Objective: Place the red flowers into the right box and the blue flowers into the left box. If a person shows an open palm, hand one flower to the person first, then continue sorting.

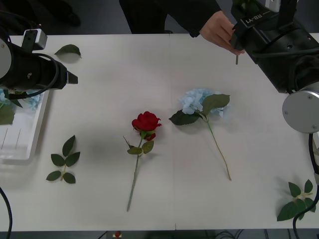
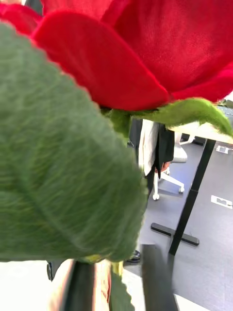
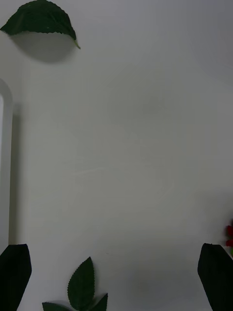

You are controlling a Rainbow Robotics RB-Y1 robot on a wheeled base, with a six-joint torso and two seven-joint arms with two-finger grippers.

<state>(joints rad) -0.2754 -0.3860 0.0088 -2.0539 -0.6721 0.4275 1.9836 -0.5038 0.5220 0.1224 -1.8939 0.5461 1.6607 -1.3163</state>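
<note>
My right gripper (image 1: 238, 36) is raised over the table's far right edge, opening around a red flower (image 2: 160, 48) whose bloom and leaf press close to the right wrist camera. Its stem end (image 1: 237, 59) hangs below a person's hand (image 1: 218, 29), which is curled against the gripper. A second red flower (image 1: 145, 121) lies mid-table, with a blue flower (image 1: 197, 101) to its right. Another blue flower (image 1: 32, 102) rests in the left box (image 1: 20, 144). My left gripper (image 1: 72, 78) hovers open beside that box. The right box is out of view.
Loose leaf sprigs lie at the far left (image 1: 68, 49), front left (image 1: 64, 162) and front right corner (image 1: 297, 201). The left wrist view shows bare white table, a loose leaf (image 3: 41, 19), part of a leaf sprig and the box's rim (image 3: 4, 160).
</note>
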